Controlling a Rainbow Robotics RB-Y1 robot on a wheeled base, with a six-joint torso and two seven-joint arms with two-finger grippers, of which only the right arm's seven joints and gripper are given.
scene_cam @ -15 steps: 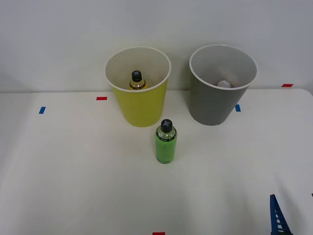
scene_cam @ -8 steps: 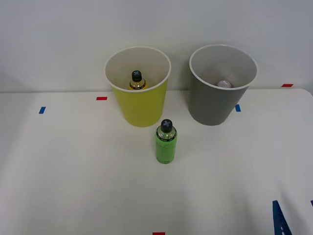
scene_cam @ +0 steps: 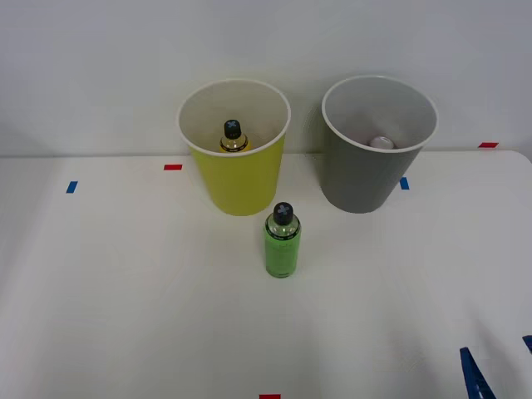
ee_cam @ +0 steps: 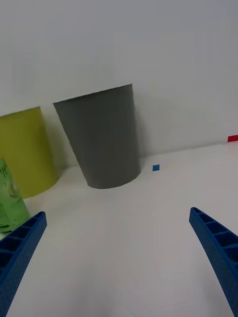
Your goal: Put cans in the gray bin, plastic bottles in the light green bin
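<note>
The light green bin [scene_cam: 237,179] stands at the back of the table, with an amber black-capped plastic bottle [scene_cam: 233,138] upright inside it. To its right is the gray bin [scene_cam: 366,179], and the silver top of a can [scene_cam: 381,143] shows inside it. A bright green plastic bottle [scene_cam: 283,245] stands upright on the table in front of the two bins. My right gripper [scene_cam: 501,366] is open and empty, low at the front right, well away from the green bottle. In the right wrist view the gripper [ee_cam: 118,215] faces the gray bin [ee_cam: 101,143], with the light green bin [ee_cam: 25,148] and the green bottle [ee_cam: 9,208] off to one side.
Small red tape marks [scene_cam: 172,167] and blue tape marks [scene_cam: 71,187] dot the white table. A white wall rises right behind the bins. The table stretches well to the right past the gray bin.
My right gripper has sunk a little toward the view's lower right corner, and a second fingertip now shows at the right edge. The bins and bottles have not moved.
</note>
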